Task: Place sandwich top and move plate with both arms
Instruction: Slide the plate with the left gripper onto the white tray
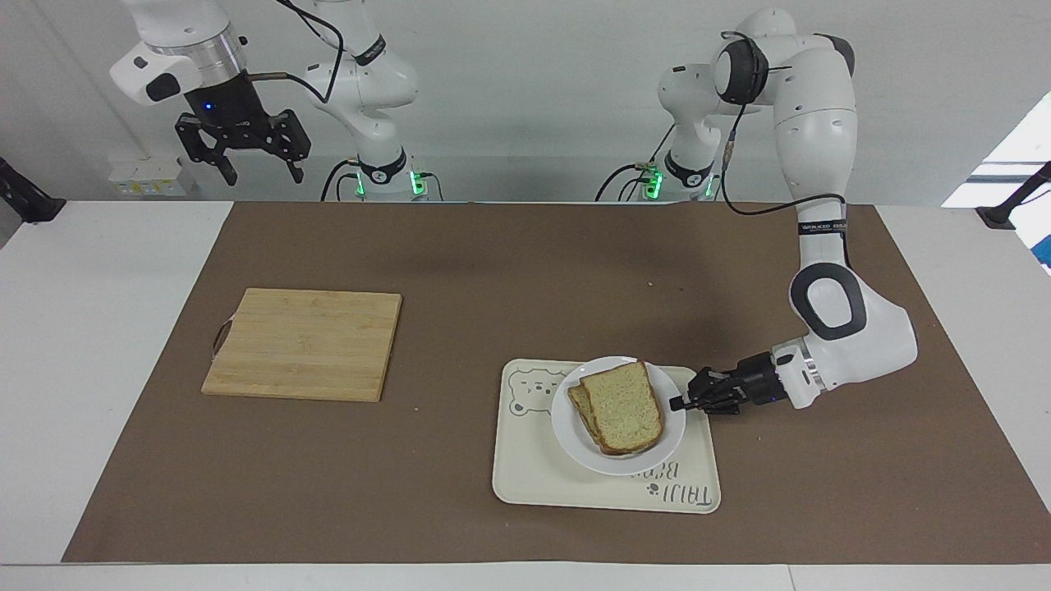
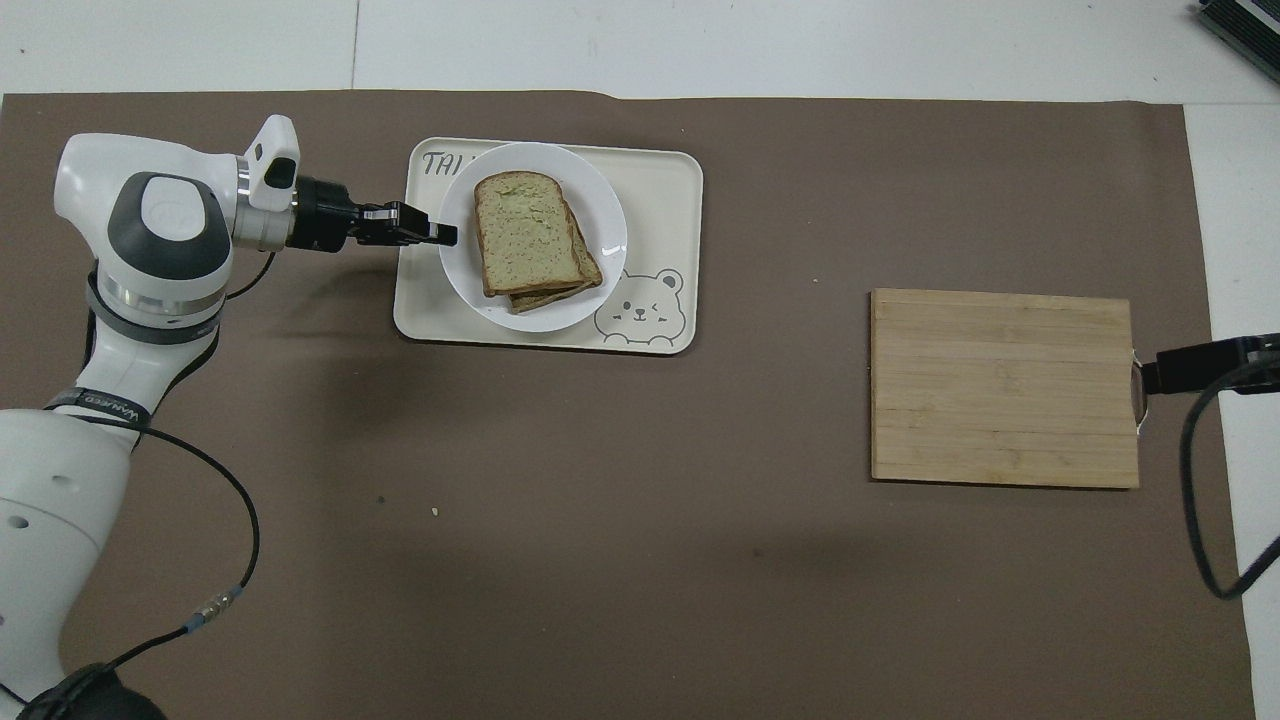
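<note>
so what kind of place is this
Probably a robotics lab set up as a mock kitchen: two Franka arms at a white table with a brown mat, a bamboo cutting board and a sandwich plate on a bear tray.

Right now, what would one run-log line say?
left tool: at plate rim, over tray | sandwich top: on plate | right tool: waiting, open
</note>
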`<state>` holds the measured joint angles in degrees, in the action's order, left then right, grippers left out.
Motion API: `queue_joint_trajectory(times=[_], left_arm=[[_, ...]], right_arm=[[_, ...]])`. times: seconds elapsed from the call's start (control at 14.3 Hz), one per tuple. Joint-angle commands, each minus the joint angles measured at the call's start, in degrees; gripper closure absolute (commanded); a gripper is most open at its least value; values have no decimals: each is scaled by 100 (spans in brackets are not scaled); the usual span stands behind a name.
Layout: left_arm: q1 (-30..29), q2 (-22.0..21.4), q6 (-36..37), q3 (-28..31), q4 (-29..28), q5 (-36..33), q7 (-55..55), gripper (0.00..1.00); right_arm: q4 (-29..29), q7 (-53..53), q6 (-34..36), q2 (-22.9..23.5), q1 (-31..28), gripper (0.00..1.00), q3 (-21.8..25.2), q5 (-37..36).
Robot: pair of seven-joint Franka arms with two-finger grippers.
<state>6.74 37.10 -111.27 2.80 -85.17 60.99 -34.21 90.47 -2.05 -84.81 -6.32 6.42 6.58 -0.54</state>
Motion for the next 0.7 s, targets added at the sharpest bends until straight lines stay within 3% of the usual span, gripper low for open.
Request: queue_joint_trajectory(times=[0.0, 0.42, 0.49, 0.56, 0.63], left_arm=[[301, -71, -316, 54, -244, 133, 55, 100], [320, -124, -563, 98, -509, 72, 239, 100], [320, -132, -546, 116, -553, 63, 283, 92], [328, -132, -589, 116, -562, 28, 292, 73], [337, -132, -720, 124, -527, -112, 284, 38]], right_arm=[[41, -120, -79, -19, -44, 0, -17, 1], [41, -120, -79, -19, -53, 0, -17, 1], [41, -120, -79, -19, -44, 0, -17, 1], [41, -120, -79, -19, -53, 0, -17, 1], [41, -120, -79, -19, -53, 0, -17, 1]])
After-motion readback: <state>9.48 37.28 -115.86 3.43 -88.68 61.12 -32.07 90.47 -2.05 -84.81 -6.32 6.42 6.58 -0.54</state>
